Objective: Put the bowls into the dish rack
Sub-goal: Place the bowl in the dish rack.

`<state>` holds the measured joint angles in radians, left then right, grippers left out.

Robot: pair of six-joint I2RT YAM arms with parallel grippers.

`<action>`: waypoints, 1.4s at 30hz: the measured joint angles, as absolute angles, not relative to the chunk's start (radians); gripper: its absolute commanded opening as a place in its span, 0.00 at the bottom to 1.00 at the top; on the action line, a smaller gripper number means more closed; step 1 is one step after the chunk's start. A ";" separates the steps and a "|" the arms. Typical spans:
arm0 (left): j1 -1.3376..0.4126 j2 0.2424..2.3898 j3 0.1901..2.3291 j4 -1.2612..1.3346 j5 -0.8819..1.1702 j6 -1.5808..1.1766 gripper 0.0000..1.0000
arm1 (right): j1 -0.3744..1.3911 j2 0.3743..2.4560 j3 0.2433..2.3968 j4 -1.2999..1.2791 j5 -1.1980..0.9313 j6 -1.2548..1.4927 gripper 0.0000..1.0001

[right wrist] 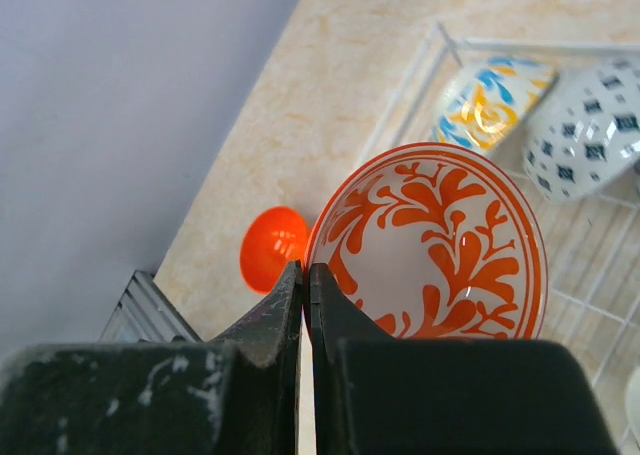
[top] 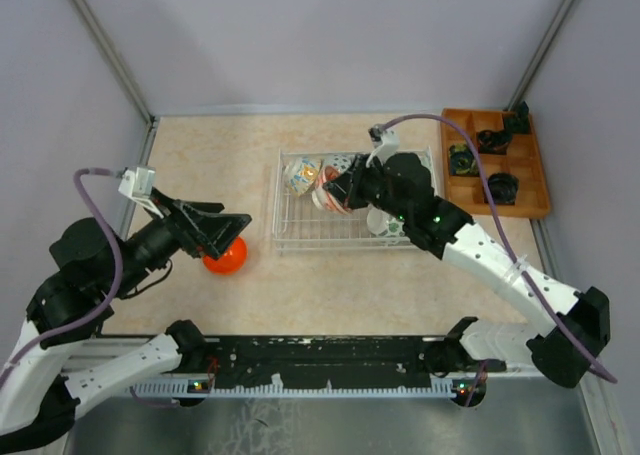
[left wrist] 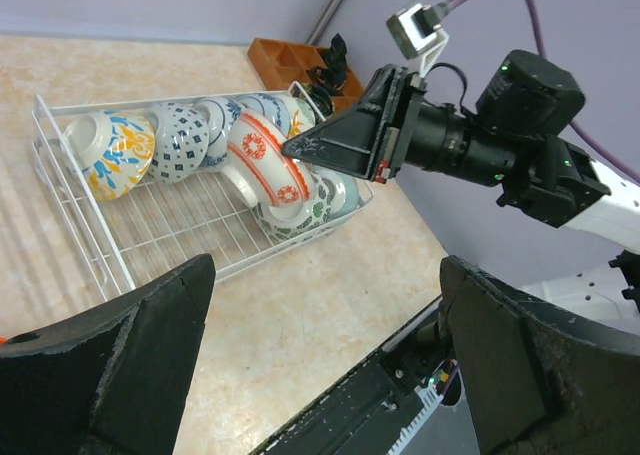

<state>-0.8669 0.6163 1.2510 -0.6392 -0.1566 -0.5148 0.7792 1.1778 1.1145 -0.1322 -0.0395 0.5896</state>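
Observation:
The pale wire dish rack [top: 283,237] sits mid-table with several bowls leaning in a row, among them a yellow-and-blue bowl [left wrist: 110,155] and a blue-diamond bowl [left wrist: 180,140]. My right gripper [top: 337,189] is shut on the rim of a white bowl with orange patterns [right wrist: 440,235] and holds it tilted over the rack, above the row [left wrist: 265,165]. A plain orange bowl [top: 225,256] sits upside down on the table left of the rack. My left gripper [top: 236,227] is open and empty well above that orange bowl.
An orange wooden compartment tray [top: 530,180] with black items stands at the far right. The rack's near half [left wrist: 190,240] is bare wire except at the right. A green-patterned bowl [left wrist: 300,220] lies at the rack's right end. Walls enclose the table at the back and sides.

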 measured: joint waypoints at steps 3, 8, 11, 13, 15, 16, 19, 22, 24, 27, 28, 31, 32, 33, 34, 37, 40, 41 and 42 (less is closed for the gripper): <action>-0.867 0.648 1.241 -0.620 -0.147 -0.514 1.00 | 0.702 1.172 1.007 -0.083 -0.096 0.653 0.00; -0.867 0.676 1.228 -0.587 -0.132 -0.513 1.00 | 0.640 1.172 0.874 -0.032 -0.167 0.732 0.00; -0.867 0.685 1.219 -0.574 -0.125 -0.513 1.00 | 0.623 1.172 0.822 0.022 -0.198 0.774 0.00; -0.867 0.687 1.213 -0.567 -0.122 -0.513 1.00 | 0.614 1.172 0.794 0.062 -0.216 0.802 0.00; -0.867 0.687 1.209 -0.563 -0.120 -0.513 1.00 | 0.604 1.172 0.770 0.103 -0.228 0.830 0.00; -0.867 0.687 1.207 -0.560 -0.120 -0.513 1.00 | 0.601 1.172 0.756 0.126 -0.230 0.843 0.00; -0.867 0.687 1.207 -0.558 -0.119 -0.513 1.00 | 0.598 1.172 0.720 0.183 -0.231 0.884 0.00; -0.867 0.687 1.206 -0.556 -0.119 -0.513 1.00 | 0.597 1.172 0.685 0.243 -0.226 0.920 0.00; -0.867 0.686 1.203 -0.554 -0.119 -0.513 1.00 | 0.597 1.172 0.670 0.269 -0.220 0.939 0.00; -0.867 0.685 1.196 -0.553 -0.118 -0.513 1.00 | 0.597 1.172 0.645 0.316 -0.208 0.967 0.00; -0.867 0.685 1.194 -0.553 -0.118 -0.513 1.00 | 0.597 1.172 0.636 0.327 -0.204 0.973 0.00; -0.867 0.685 1.191 -0.553 -0.118 -0.513 1.00 | 0.597 1.176 0.611 0.367 -0.181 0.992 0.00; -0.867 0.685 1.191 -0.553 -0.118 -0.513 1.00 | 0.597 1.180 0.605 0.381 -0.172 0.997 0.00; -0.867 0.685 1.191 -0.553 -0.118 -0.513 1.00 | 0.597 1.184 0.600 0.389 -0.165 1.000 0.00; -0.867 0.684 1.190 -0.553 -0.118 -0.513 1.00 | 0.597 1.192 0.595 0.402 -0.157 1.003 0.00; -0.867 0.683 1.190 -0.553 -0.118 -0.513 1.00 | 0.595 1.216 0.587 0.428 -0.141 1.011 0.00; -0.867 0.683 1.190 -0.553 -0.118 -0.513 1.00 | 0.594 1.237 0.580 0.444 -0.123 1.018 0.00; -0.867 0.683 1.190 -0.553 -0.118 -0.513 1.00 | 0.594 1.242 0.578 0.448 -0.118 1.019 0.00; -0.867 0.683 1.190 -0.553 -0.118 -0.513 1.00 | 0.594 1.245 0.575 0.453 -0.114 1.022 0.00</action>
<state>-0.8669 0.6834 1.1904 -0.5533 -0.1184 -0.5129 0.5941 1.2449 0.5751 0.4526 -0.1143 1.0222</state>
